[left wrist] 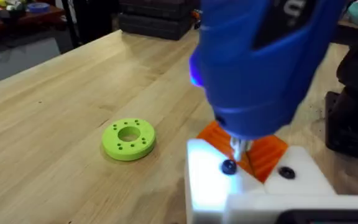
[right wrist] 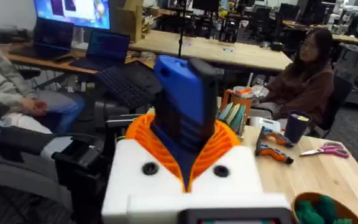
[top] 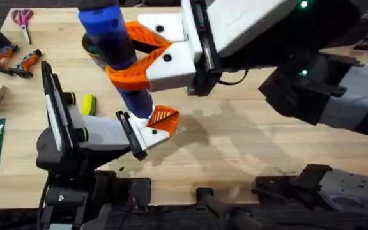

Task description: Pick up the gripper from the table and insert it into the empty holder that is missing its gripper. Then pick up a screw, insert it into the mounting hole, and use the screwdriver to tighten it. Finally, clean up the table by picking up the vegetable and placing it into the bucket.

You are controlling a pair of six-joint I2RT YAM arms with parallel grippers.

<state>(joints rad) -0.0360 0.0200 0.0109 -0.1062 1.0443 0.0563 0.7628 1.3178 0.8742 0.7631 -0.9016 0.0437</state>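
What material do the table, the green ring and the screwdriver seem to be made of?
Table: light wood, matte, with visible plank grain.
Ring: probably plastic, uniform lime green, dull, with small holes.
Screwdriver: smooth, slightly glossy blue body, likely plastic; its thin tip looks metallic.

Your table (top: 248, 147): light wooden planks, visible grain. On it you have pink-handled scissors (top: 22, 18) at the far left corner, an orange-and-black tool (top: 18, 62) near the left edge, a yellow-green vegetable (top: 89, 104) beside it, and a lime-green ring (left wrist: 128, 139).
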